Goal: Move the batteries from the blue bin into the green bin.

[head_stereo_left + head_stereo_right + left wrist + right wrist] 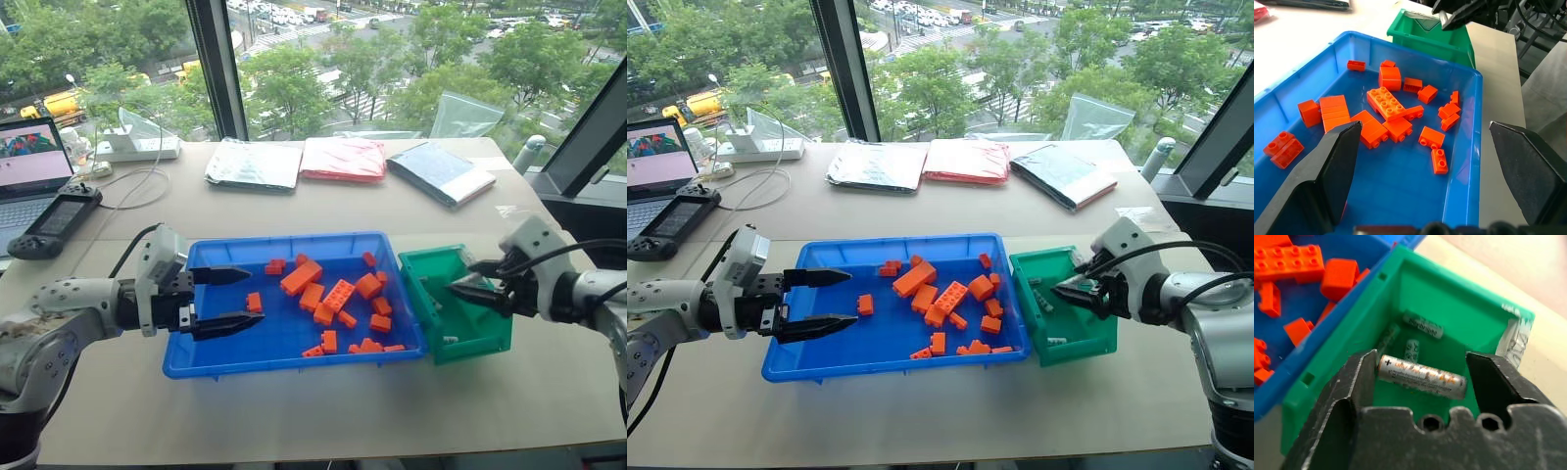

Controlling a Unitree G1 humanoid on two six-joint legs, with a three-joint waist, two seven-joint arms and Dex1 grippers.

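Over the small green plastic bin (1459, 318), the right gripper (1420, 377) has a slim silvery battery (1422, 377) between its fingers; let it drop clear before withdrawing. Left gripper (223, 299) gapes over the wide blue plastic tray (294, 357).

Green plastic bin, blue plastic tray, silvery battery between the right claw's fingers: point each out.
Green plastic bin (1459, 298): right wrist view, inner wall.
Blue plastic tray (284, 366): left eye view, near rim.
Silvery battery (1422, 377): right wrist view, mid-body.

— You see the laptop (29, 166)? The picture's edge cuts it off.

— Yes. And the battery (1421, 377) between the right hand's (1420, 382) fingers: you cannot tell if it is gripped or falling. The green bin's (1459, 298) floor is partly hidden.
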